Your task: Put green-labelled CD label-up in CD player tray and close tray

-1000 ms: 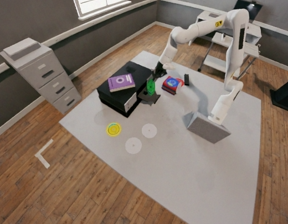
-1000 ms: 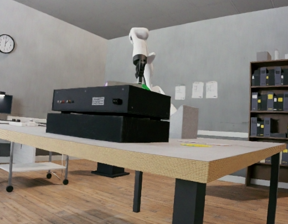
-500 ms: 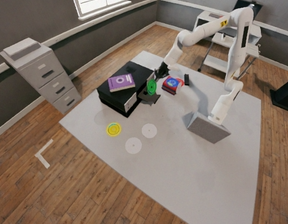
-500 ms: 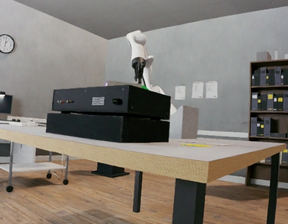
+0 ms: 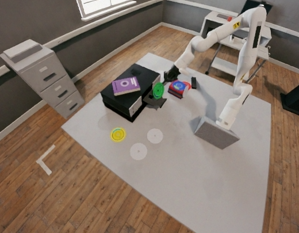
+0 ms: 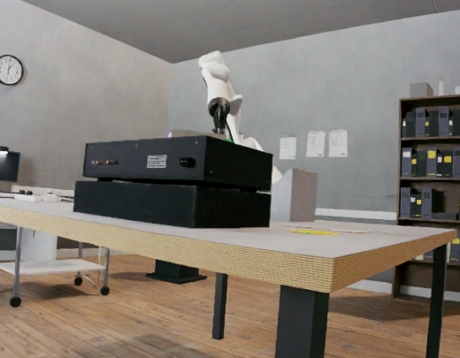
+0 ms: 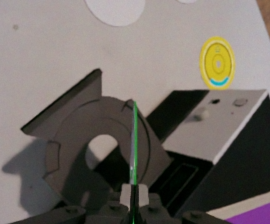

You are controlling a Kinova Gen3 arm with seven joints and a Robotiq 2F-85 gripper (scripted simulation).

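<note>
Pinched edge-on at the rim, presumably to keep fingers off the faces: the green disc [image 5: 158, 90] [image 6: 229, 140] [image 7: 135, 142], upright, just right of centre-left in the top view, over the open tray [image 5: 150, 101] [image 7: 70, 132] of the player [image 5: 123, 102] [image 6: 146, 159] [image 7: 245, 145]. Not yet flat in the recess; likely needs tilting label-up before release. Nearly closed, gripper [image 5: 164, 81] [image 6: 219, 132] [image 7: 134, 200], with only the thin disc between its fingertips. Tray probably left out to receive it.

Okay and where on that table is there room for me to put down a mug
Bare: the grey surface's near part, beyond the two white discs, and right of the grey block. Crowded: around the open tray, between player and red case, under the gripper.
</note>
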